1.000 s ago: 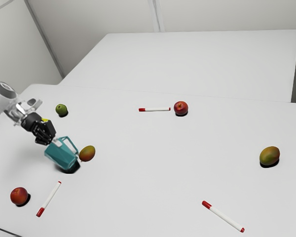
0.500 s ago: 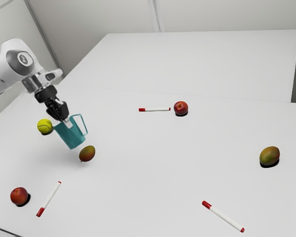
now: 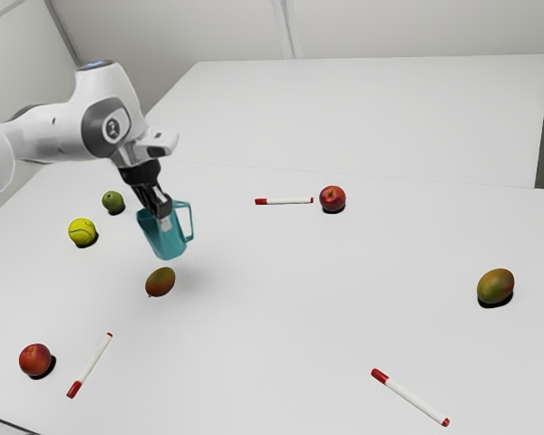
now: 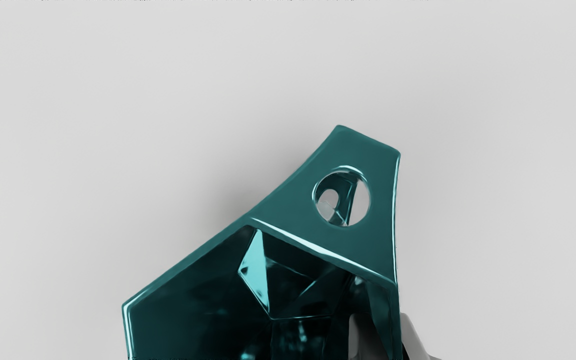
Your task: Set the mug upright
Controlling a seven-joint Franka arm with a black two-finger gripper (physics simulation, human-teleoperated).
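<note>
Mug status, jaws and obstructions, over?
Jaws shut on mug, gripping its wall. Mug off the table, mouth up, leaning slightly. Nearby mango might crowd the set-down.

Bright light; soft shadows on table (image 3: 281, 317); pale glints on mug (image 4: 288, 195).

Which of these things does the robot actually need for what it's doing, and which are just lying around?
Part of the job:
- teal mug, the thing to be set upright
- black gripper, holding the mug by its wall

Just lying about:
- tennis ball
- small green fruit
- two mangoes
- two red fruits
- three markers
</note>
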